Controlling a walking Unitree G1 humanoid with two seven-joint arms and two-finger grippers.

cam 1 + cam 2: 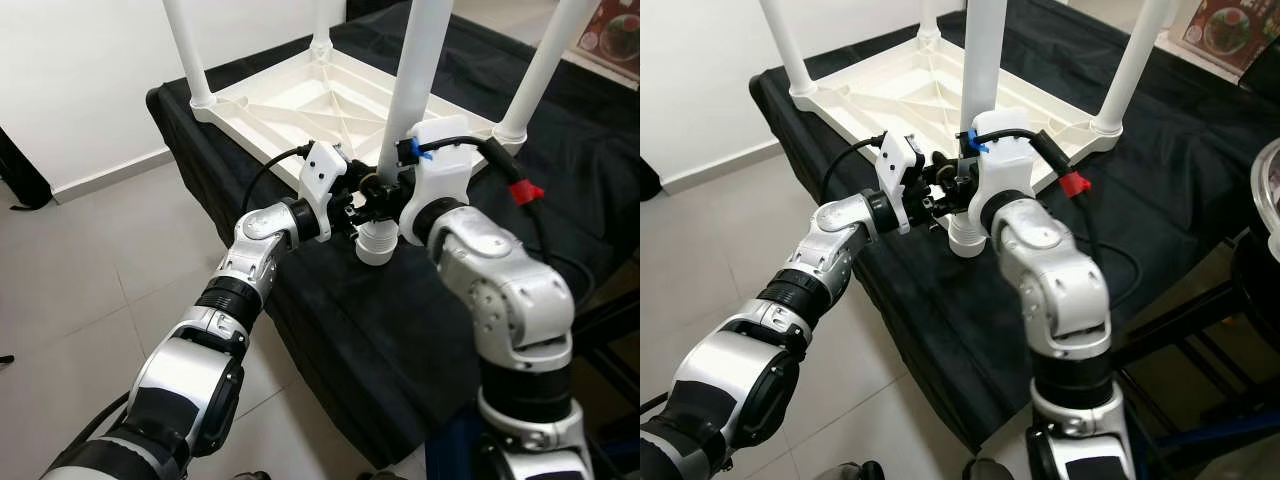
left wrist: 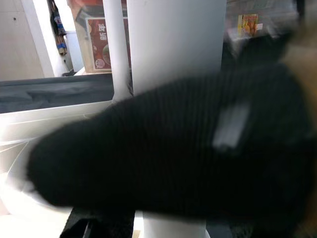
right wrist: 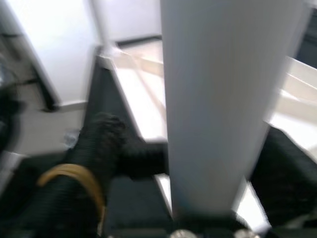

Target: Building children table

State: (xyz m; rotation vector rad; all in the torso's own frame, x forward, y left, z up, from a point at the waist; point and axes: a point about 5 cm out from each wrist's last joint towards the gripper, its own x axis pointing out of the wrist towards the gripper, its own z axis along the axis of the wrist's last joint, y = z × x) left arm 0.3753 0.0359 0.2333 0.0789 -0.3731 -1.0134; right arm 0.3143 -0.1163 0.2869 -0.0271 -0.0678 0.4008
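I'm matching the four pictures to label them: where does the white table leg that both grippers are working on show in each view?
Left eye view: white plastic table leg, centre, rising from between the grippers to the top edge.
Right eye view: top centre.
Left wrist view: broad pale column behind a black finger.
Right wrist view: large white column, centre right.
Shared landmark: the upturned white tabletop on the black cloth.
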